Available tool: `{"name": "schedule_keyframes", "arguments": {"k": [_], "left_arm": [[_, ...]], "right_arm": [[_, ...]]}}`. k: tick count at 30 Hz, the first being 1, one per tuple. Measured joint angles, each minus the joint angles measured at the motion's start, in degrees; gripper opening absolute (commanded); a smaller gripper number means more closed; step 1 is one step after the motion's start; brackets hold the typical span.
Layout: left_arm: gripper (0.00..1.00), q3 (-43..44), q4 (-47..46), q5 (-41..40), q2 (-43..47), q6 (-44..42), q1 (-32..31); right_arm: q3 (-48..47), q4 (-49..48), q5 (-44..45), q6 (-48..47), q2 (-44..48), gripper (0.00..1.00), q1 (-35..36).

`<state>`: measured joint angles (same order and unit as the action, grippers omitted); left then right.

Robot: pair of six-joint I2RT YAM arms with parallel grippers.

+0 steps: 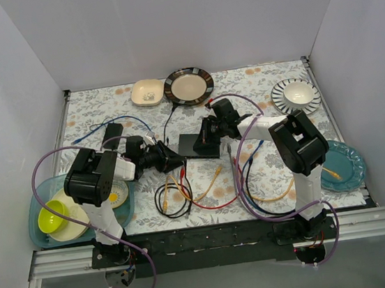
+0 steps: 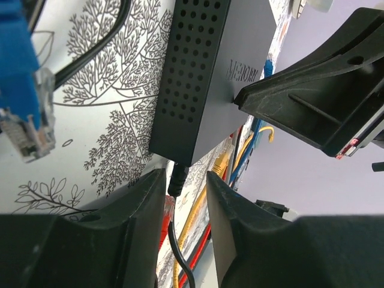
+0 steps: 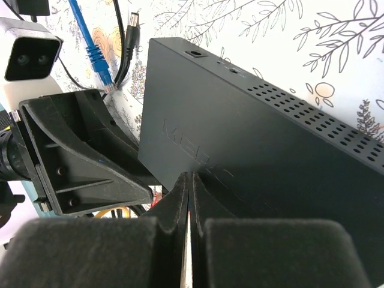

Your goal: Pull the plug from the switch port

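Along the near edge of the worktop [image 1: 86, 111], a loose tangle of cables [image 1: 184, 193] in yellow, red, black and blue lies between the two arms. Left of it sits a teal tray [image 1: 37, 230] holding a yellow-green bowl [image 1: 52, 216]. On the right is a teal plate [image 1: 345, 160].

Just beyond the cables, the left gripper [image 1: 171, 158] points at the left end of the switch [image 1: 198, 147], a flat dark box lying mid-worktop. Seen from its wrist, the fingers [image 2: 141, 207] stand a little apart on either side of a black plug [image 2: 177, 180] that runs into the end of the switch. The plug sits close against one finger and a sliver of gap shows at the other, so the jaws bracket it without clearly pinching it. A blue cable end [image 2: 24, 108] with a clear connector shows at the left edge of that view.

The right gripper [image 3: 188, 180] is pressed together with only a hairline slit between its pads. Its tip rests on the switch's smooth top.

Farther back on the left lies a small black adapter block [image 1: 112, 134]. Along the far edge stand a cream square dish [image 1: 147, 92], a dark-rimmed plate [image 1: 188, 86] and a striped plate [image 1: 296, 95] with a white bowl on it.
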<state>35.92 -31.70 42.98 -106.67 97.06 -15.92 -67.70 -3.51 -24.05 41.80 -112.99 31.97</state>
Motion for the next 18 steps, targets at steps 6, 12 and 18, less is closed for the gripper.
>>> {"name": "schedule_keyframes", "arguments": {"k": [6,12,18], "left_arm": [[0.31,0.57,0.42,-0.15,-0.15,-1.29,0.00],[0.28,2.23,0.11,-0.48,-1.79,-1.31,-0.20],[0.22,2.60,-0.04,-1.38,-2.29,-1.18,-0.70]], "right_arm": [[-0.02,-0.15,-0.35,0.07,-0.17,0.01,-0.02],[-0.02,-0.59,-0.74,0.13,-0.37,0.01,-0.02],[-0.02,-0.76,-0.72,0.22,-0.39,0.01,-0.02]]}}
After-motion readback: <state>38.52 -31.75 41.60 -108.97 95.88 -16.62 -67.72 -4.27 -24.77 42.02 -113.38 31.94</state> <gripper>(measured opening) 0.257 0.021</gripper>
